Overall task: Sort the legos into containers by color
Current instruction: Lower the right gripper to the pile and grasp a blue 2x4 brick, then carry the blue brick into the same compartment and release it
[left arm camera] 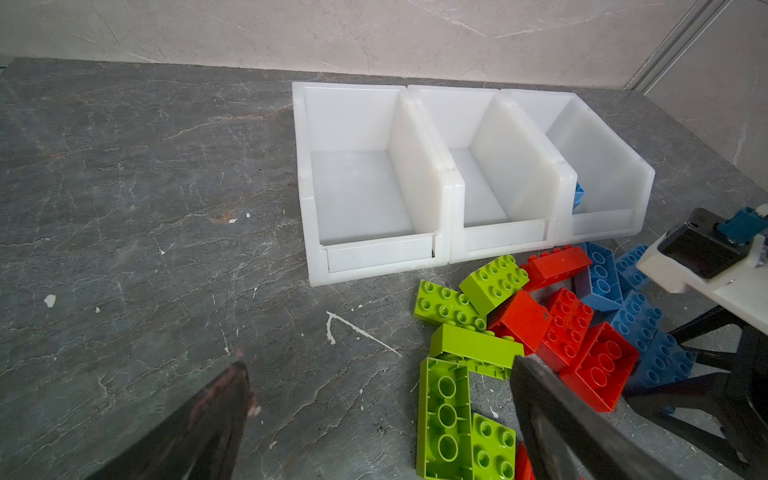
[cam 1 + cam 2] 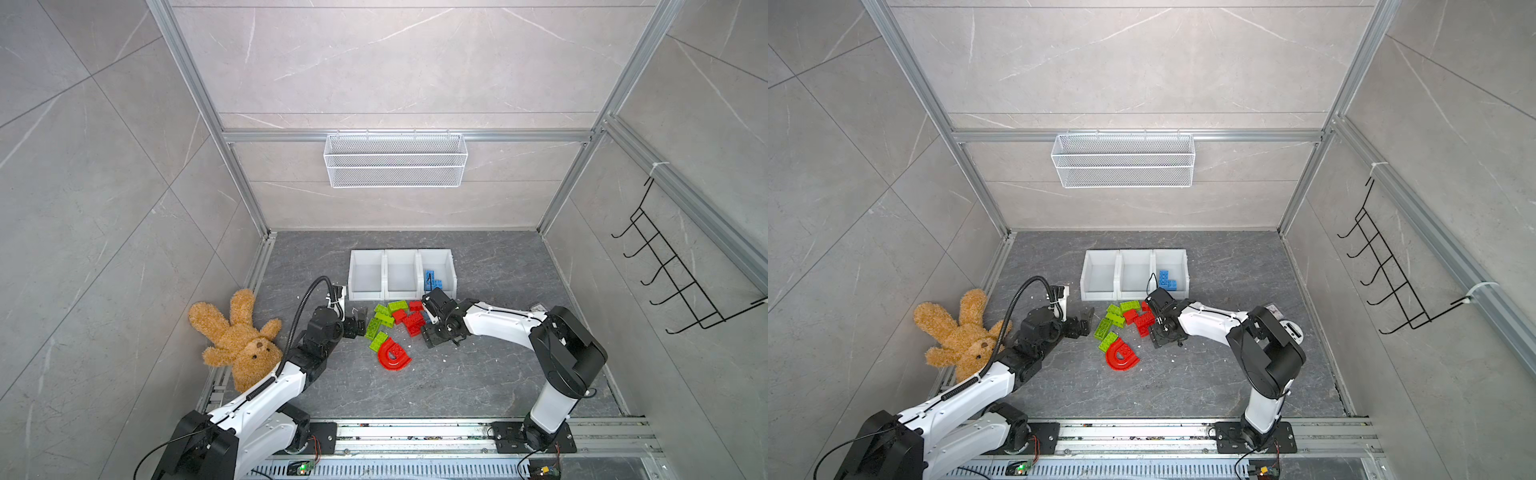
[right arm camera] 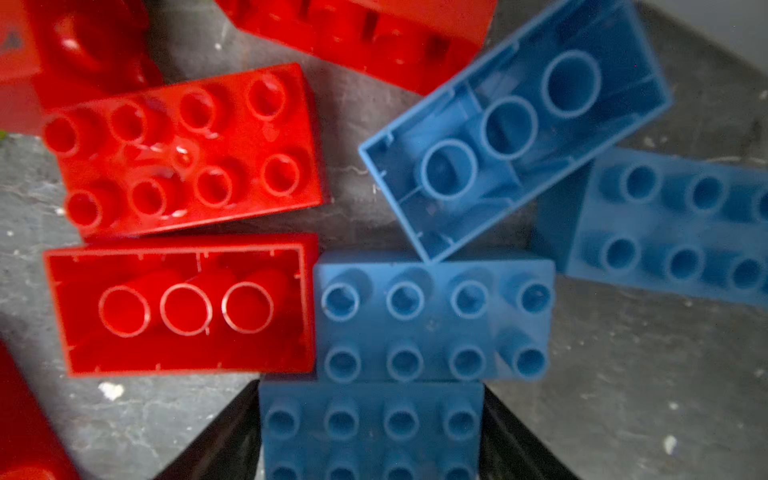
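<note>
On the counter (image 2: 498, 374), right in front of three white bins (image 1: 451, 199) lined up side by side, there's a loose pile of bricks. My count is five green bricks (image 2: 384, 318), four red bricks (image 2: 413, 324) and four blue bricks (image 1: 638, 318), the blues at the right end of the pile. There's also one red arch (image 2: 392, 355), a bit nearer the arms than the rest. The right bin (image 1: 606, 158) holds the sorted blues (image 2: 432, 280). It looks like two, but they overlap, so don't quote me.

The right end effector (image 3: 371, 395) is down over the blue end of the pile, pointing at the counter. In its wrist view the two dark fingers (image 3: 224, 449) sit either side of one blue brick (image 3: 370, 432). That brick is studs up and butts against another studs-up blue. I honestly can't tell if it's squeezing that brick or just straddling it. One of the other loose blues lies underside up.

The left end effector (image 1: 378, 363) sits low just beside the green bricks, fingers spread wide with nothing between them.

Other stuff around:
- one teddy bear (image 2: 241, 336) flopped by the left wall
- one wire basket (image 2: 395, 160) on the back wall
- one black hook rack (image 2: 675, 266) on the right wall
</note>
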Available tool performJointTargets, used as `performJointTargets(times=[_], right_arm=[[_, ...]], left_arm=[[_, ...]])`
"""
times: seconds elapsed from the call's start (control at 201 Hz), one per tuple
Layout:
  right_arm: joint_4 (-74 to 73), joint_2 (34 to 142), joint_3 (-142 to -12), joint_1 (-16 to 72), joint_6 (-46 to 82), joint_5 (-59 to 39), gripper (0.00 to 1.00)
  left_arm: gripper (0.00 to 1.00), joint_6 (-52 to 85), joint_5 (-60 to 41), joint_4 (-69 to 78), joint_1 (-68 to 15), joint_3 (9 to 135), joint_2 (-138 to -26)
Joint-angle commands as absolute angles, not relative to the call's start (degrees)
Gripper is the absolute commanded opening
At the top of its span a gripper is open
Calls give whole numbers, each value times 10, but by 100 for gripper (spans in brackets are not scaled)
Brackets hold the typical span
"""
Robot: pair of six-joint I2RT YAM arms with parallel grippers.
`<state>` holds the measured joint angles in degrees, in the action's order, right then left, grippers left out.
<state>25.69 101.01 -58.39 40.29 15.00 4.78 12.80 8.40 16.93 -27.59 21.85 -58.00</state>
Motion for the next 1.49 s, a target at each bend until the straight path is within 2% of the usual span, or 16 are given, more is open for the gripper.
performJointTargets(times=[0.0,0.254,0.573,1.115,1.314,1.484], right_arm=[[264,1015,-587,408,147,54,77],[252,1015,-578,412,156,60,74],[243,906,-542,412,176,67,67],[283,799,-550,418,202,78,65],[282,855,-660,390,159,79,66],[311,984,-817,332,129,45,63]], left_arm=[[99,116,82,191,-273,222,-573],[100,117,82,189,-273,222,-572],[99,121,77,190,-273,223,-571],[100,147,38,199,-273,211,-543],[100,146,39,186,-273,223,-555],[99,138,51,197,-273,211,-559]])
